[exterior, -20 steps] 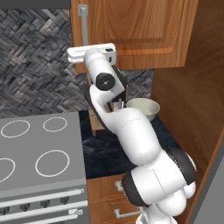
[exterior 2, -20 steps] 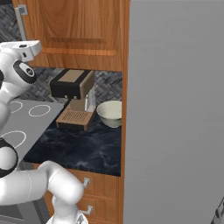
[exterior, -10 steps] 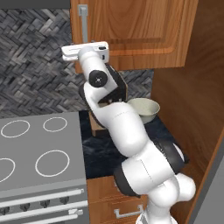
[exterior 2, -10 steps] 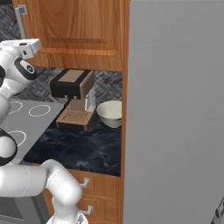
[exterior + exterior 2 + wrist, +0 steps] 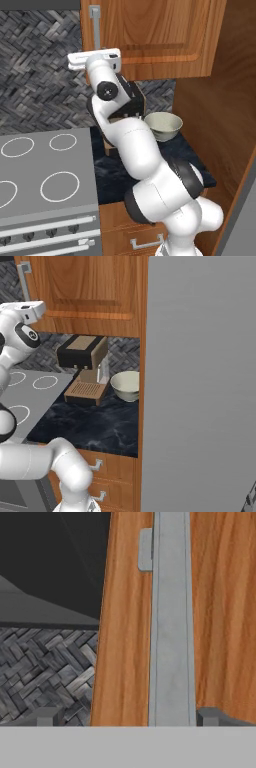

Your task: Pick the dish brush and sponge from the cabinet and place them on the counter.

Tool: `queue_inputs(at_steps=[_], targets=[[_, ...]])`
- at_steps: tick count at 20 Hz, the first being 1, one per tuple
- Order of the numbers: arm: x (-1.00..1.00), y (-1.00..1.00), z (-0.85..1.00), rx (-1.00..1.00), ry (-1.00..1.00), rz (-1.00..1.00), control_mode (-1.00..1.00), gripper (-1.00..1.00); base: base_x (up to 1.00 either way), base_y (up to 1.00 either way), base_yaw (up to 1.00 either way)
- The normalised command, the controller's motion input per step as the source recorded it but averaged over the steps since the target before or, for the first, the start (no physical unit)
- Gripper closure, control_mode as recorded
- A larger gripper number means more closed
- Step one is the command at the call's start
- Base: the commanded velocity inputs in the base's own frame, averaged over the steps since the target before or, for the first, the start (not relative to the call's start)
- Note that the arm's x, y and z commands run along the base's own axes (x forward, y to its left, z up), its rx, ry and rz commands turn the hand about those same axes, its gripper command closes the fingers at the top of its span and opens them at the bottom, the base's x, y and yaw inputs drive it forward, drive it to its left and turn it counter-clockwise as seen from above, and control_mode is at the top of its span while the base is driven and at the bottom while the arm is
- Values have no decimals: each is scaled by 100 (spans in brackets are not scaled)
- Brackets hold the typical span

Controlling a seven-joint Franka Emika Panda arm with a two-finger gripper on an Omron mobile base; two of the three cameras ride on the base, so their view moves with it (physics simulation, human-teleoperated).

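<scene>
On the counter (image 5: 95,423) bowl (image 5: 126,386), coffee machine (image 5: 82,353), claw (image 5: 125,717) wide astride cabinet (image 5: 155,35) handle (image 5: 171,627)

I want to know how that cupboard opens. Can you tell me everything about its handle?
The handle is a long, straight grey bar that looks like metal, standing upright near the left edge of the brown wooden cabinet door, which is shut. A small grey mount holds its top. The open gripper has one fingertip each side of the bar, not squeezing it.
</scene>
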Motion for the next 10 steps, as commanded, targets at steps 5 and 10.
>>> queue_inputs(at_steps=[5,10], targets=[[27,0,0,0,4,0,-100,-100,0,0,0],[32,0,0,0,4,0,-100,-100,0,0,0]])
